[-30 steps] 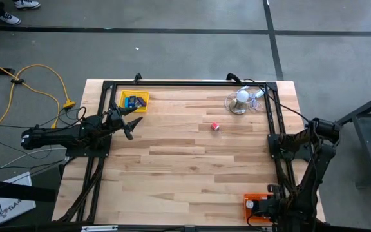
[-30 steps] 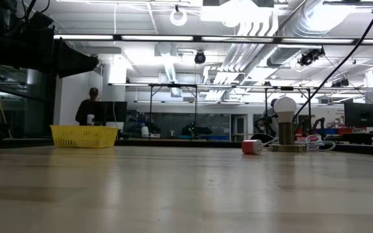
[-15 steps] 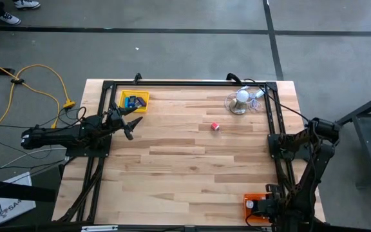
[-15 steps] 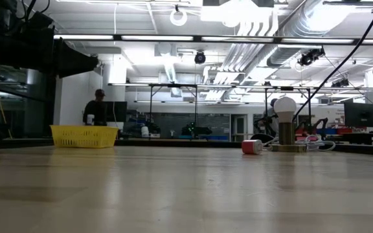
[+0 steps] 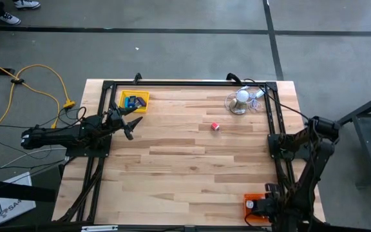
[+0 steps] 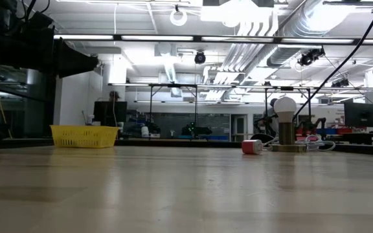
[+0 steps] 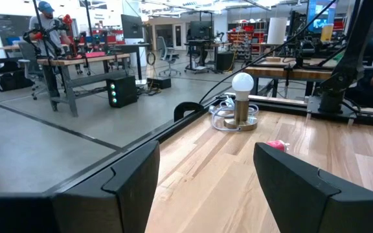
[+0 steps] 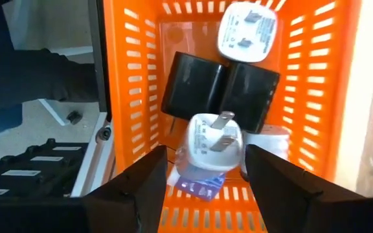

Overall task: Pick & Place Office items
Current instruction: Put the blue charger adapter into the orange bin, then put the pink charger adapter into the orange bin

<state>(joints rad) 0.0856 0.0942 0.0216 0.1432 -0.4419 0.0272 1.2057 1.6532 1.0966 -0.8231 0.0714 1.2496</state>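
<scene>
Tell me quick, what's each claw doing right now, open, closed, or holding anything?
Left claw: open, empty, near the yellow tray.
Right claw: open over the orange tray, a white plug adapter lying between its fingers, not gripped.

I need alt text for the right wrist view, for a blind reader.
The open right gripper hangs over an orange tray holding two white plug adapters, two black blocks and more items beneath.

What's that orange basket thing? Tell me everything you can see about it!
The orange tray looks like plastic, with slotted walls and floor. It sits at the table's near right corner, under the right gripper, whose jaws are open. Inside lie two black blocks, white plug adapters, one with metal prongs up, and something blue.
</scene>
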